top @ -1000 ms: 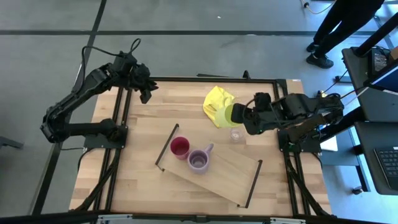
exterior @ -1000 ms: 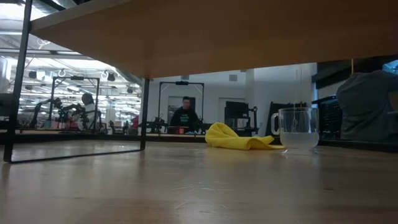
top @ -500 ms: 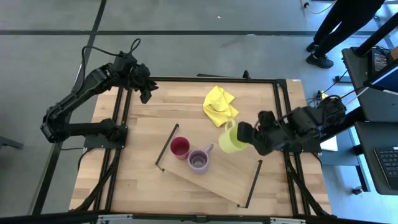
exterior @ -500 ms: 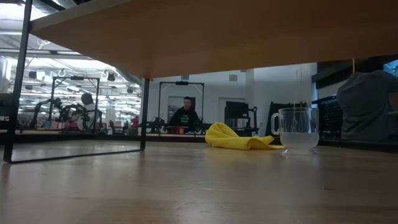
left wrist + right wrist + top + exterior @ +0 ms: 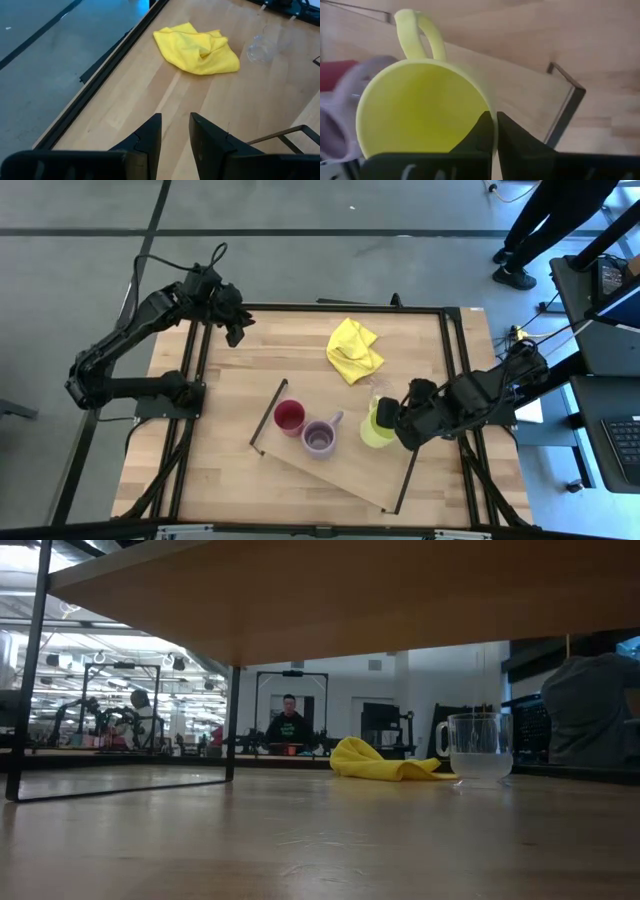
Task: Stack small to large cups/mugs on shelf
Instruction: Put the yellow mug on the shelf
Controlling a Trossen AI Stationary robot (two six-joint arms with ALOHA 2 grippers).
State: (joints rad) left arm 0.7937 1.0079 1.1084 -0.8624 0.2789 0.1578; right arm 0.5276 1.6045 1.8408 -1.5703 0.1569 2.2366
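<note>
My right gripper (image 5: 397,420) is shut on the yellow-green mug (image 5: 376,426) over the right part of the shelf (image 5: 350,455), a light-wood board with black end rails. The red cup (image 5: 289,417) and the purple mug (image 5: 319,439) stand upright on the shelf's left part, side by side. The clear glass tumbler (image 5: 478,747) stands on the tabletop just beyond the shelf. My left gripper (image 5: 234,330) hovers open at the table's far left corner, with nothing between its fingers (image 5: 150,137). My right gripper pinches the yellow-green mug's rim wall (image 5: 491,121) about a quarter turn round from the handle (image 5: 420,34), one finger (image 5: 479,134) inside the mug and one outside. The fingers come steeply from above. The mug's mouth faces up; whether its base touches the shelf is hidden.
A crumpled yellow cloth (image 5: 353,350) lies on the tabletop toward the far edge, beyond the tumbler. Black frame rails (image 5: 462,380) run along the table's sides. The shelf's right rail (image 5: 565,107) stands close to the held mug. A person's legs (image 5: 545,230) show beyond the table's far right.
My right gripper has carried the yellow-green mug from beside the yellow cloth toward the table's near edge and a little down, to over the shelf's right part. It has tipped further downward, turning the mug from somewhat tilted to mouth up. The tumbler is now uncovered.
</note>
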